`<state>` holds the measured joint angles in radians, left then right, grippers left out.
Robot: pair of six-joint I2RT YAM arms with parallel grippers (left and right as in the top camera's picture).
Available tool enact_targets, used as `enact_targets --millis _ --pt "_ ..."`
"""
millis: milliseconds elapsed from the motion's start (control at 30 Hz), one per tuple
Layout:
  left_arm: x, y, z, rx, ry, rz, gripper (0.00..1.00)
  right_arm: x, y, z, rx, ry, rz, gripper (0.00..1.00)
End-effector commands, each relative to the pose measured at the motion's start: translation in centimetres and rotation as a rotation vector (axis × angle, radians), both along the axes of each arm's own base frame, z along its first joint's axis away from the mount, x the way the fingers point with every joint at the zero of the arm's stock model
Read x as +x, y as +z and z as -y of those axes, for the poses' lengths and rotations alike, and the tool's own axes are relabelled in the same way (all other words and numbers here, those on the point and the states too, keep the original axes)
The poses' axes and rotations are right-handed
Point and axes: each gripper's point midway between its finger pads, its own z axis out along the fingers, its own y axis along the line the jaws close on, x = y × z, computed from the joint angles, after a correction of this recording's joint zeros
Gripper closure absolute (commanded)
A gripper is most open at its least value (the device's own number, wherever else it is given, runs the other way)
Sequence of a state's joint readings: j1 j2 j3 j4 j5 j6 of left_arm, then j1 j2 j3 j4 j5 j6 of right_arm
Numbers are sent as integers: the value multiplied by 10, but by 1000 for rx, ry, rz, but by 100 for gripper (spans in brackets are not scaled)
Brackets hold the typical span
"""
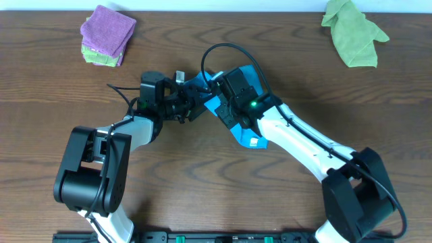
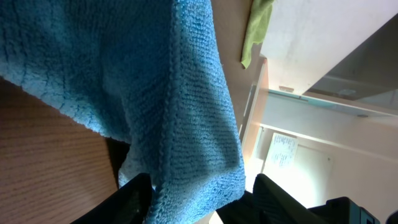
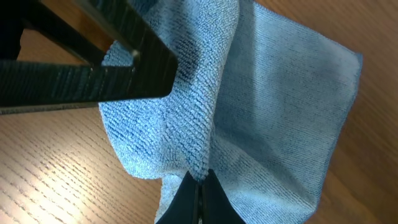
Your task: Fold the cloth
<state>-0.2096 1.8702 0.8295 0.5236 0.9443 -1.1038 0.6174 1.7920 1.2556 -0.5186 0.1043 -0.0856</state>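
Blue cloth (image 3: 280, 112), pinched and straddled
Right gripper (image 3: 199, 186) clamps a fold; left gripper (image 2: 200, 196) jaws stand apart astride the hemmed edge

Probably a robotics lab: two robot arms (image 1: 94, 169) at a wood-grain table (image 1: 47, 88), purple cloth (image 1: 108, 30) far left, green cloth (image 1: 351, 34) far right, a printed sheet (image 2: 283, 151) on a pale wall (image 2: 311, 37).

My left arm (image 1: 131, 128) and right arm (image 1: 297, 138) are white with bulky black joints, a looping black cable (image 1: 226, 48), one green light (image 1: 254, 104).
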Motion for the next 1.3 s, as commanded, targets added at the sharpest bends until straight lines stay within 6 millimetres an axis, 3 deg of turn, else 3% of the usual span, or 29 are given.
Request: enact_targets --millis 0,67,533,567,633,667,800,933,1067,1267 --pt "-4 -2 3 -21 -23 -25 46 8 12 2 26 -31 28 99" --pt "-5 -2 3 -23 -27 -26 47 10 13 4 31 -41 31 99" --pt "-5 -1 4 -26 -32 -26 93 13 13 7 35 -55 30 99" --pt "-5 -1 4 -27 -33 -26 94 13 13 7 36 -55 31 97" --pt "-6 -1 4 -30 -39 -27 94 13 18 7 48 -72 31 80" --pt "-7 0 5 -32 -43 -26 94 14 23 6 62 -87 35 80" --pt "-10 0 6 -19 -78 23 94 18 60 4 121 -94 105 58" --pt "-22 -20 1 64 -121 24 94 21 79 13 153 -112 136 62" --pt "-38 -45 -4 177 -162 10 94 23 76 23 213 -114 78 67" --pt "-43 -44 -1 277 -189 79 94 33 72 46 239 -161 47 71"
